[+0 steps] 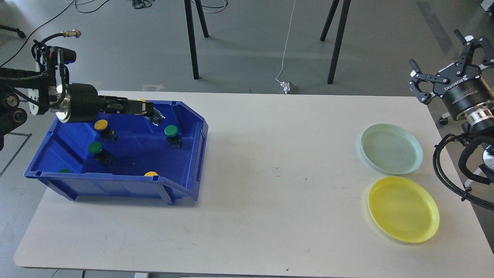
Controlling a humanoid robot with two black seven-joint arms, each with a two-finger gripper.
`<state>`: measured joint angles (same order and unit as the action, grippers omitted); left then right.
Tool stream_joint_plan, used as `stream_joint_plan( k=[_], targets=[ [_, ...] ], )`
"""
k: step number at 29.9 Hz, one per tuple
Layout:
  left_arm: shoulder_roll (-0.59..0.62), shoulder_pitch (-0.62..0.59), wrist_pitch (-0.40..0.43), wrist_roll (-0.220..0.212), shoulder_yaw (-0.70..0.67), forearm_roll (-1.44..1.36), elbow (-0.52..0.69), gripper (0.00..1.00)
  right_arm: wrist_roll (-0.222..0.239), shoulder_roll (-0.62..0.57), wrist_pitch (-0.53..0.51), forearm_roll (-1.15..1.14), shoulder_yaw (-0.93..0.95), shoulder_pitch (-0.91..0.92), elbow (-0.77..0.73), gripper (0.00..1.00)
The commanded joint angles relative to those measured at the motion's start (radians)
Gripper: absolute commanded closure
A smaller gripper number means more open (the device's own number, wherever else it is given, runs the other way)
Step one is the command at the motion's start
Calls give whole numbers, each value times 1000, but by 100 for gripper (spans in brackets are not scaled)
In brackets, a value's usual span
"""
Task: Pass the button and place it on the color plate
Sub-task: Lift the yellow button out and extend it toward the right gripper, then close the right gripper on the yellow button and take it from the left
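Your left gripper point(148, 112) was pinching a yellow button point(142, 102) at the blue bin's point(115, 185) far wall — the pick step. Next: lift it clear and carry it toward your right gripper point(444, 61), fingers spread, waiting beyond the yellow plate point(403, 209).

One blue bin point(185, 127) sits on the surface point(251, 173), and inside it six buttons can be counted. Three are green — one point(171, 131) toward the right side, one point(95, 147) at the left, and one point(65, 170) barely peeking over the front wall. Three are yellow — one point(101, 124) near the back, one point(151, 174) half hidden at the front edge, and one point(142, 102) at the tip of the left pincer point(148, 112). Two plates lie at the right: one pale green plate point(391, 148), one yellow plate point(403, 209). Two pincers show, the right pincer point(444, 61) being the second.
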<state>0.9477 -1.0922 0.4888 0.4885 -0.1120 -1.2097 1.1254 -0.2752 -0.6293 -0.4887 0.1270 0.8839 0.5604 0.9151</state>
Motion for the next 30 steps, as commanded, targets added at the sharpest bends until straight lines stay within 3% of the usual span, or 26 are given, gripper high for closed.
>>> stream_joint_plan(
  k=[1,6,9,13,18,23,25,28,30],
  targets=[
    [48,17,0,0,-49,272,137,94,-5,-18,0,-7,-3,-28,19,1],
    [-71,17,0,0,-70,599,217,94,-45,-116,0,-113,-2,-79,103,1],
    [-205,17,0,0,-135,693,208,94,-71,-196,0,-211,0,-131,233,1],
    [-394,11,0,0,-147,690,121,94,-71,-259,0,-248,4,-203,430,1],
    [-582,23,0,0,-114,658,-62,94,-45,-247,0,-241,-29,-273,567,1],
    [-609,15,0,0,-80,605,-67,93,-15,-153,0,-213,-88,-275,600,1],
    [-607,17,0,0,-80,602,-58,93,39,-126,0,-135,-109,-266,596,1],
    [-607,18,0,0,-80,587,-52,93,180,-119,0,3,-141,-245,590,1],
    [-607,18,0,0,-78,572,-41,93,215,-119,0,20,-164,-222,587,1]
  ],
)
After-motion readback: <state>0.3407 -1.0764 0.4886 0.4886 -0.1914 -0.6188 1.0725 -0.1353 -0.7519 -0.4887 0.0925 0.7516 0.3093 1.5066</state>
